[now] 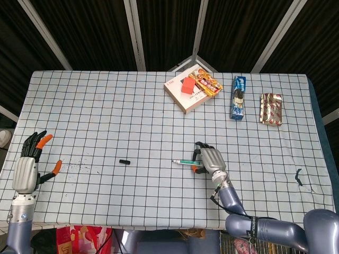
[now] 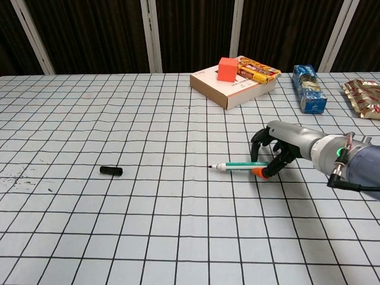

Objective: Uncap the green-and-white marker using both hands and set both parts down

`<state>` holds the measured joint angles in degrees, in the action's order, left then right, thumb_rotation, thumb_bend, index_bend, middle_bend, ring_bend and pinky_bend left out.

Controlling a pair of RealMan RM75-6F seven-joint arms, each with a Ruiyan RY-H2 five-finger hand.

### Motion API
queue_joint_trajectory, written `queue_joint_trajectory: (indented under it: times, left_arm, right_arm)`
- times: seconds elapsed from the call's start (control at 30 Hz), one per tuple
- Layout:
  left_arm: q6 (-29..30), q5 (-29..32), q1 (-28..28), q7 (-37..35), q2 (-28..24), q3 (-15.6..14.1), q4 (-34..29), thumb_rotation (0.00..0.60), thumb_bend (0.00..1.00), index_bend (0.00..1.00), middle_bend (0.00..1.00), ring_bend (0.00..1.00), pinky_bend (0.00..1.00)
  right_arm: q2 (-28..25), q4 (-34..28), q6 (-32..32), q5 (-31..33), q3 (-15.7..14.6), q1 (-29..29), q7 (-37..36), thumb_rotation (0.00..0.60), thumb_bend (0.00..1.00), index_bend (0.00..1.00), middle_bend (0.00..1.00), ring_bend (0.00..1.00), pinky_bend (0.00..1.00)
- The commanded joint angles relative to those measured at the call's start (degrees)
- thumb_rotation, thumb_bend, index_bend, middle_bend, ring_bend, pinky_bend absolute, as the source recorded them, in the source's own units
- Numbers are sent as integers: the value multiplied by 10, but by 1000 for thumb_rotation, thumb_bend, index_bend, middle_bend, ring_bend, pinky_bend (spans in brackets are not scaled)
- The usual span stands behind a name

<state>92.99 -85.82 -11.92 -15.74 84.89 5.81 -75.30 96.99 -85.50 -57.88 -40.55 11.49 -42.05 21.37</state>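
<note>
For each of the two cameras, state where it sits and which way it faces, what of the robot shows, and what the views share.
Head view: high above the near table edge, looking steeply down on the table; shows the left hand with open fingers and the right hand holding the marker body.
Chest view: low at the near edge, looking obliquely down across the table toward the dark curtain; only the right hand shows.
Shared: marker body, black cap, orange block.

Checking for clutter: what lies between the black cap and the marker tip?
Only bare checked tablecloth lies between the black cap and the marker tip, as both views show.
</note>
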Motion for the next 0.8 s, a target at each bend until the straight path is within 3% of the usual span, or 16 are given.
queue_joint_trajectory:
  times: [0.03,0.27,0.47,0.63,0.8]
  left_arm:
    - [2,-1,6,-9,-4,0,5,600,463,164,68,0,31]
    - [10,-13,11,-5,-13,-1,-3,600,463,164,39,0,31]
    - [22,-19,17,0,-25,2,-15,600,463,163,26,0,32]
    - [39,-16,30,26,-36,7,-3,600,462,164,45,0,67]
    - [36,2,44,74,-47,6,17,600,463,168,64,0,69]
  right_arm:
    - [-6,-6,1,16,2,1,10,600,446,337,166,140,170]
    - [-15,-23,-3,35,7,2,23,600,394,168,154,129,157]
    - [-42,-61,-23,15,16,19,1,600,393,153,146,124,150]
    - [-107,-116,-92,-81,0,68,-31,600,392,164,145,124,151]
    - [-150,-78,-195,-189,-38,117,-13,600,393,198,146,124,150]
